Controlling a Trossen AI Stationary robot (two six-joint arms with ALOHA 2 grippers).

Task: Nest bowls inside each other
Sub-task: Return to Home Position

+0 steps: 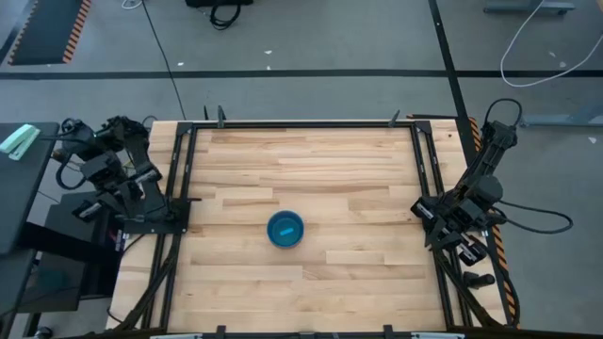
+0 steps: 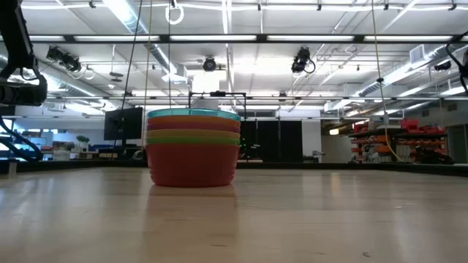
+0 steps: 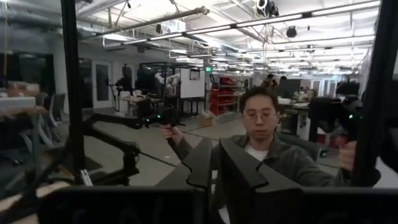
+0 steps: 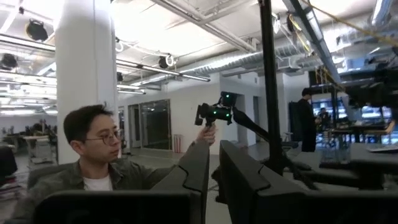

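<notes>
The bowls stand nested in one stack [image 1: 285, 229] near the middle of the wooden table, the lowest one resting on its base. From above only the blue bowl on top shows. In the low view the stack [image 2: 193, 150] shows a blue rim on top, a green band below it and an orange-red bowl at the bottom. My left gripper [image 3: 214, 155] is drawn back off the table's left edge, far from the stack, its fingers a narrow gap apart with nothing between them. My right gripper [image 4: 213, 158] is drawn back at the right edge in the same way.
Black frame rails [image 1: 181, 188] run along the table's left and right sides [image 1: 429, 179]. Bare wood lies all around the stack. A person [image 3: 261, 143] holding handles shows in the room beyond the table in both wrist views.
</notes>
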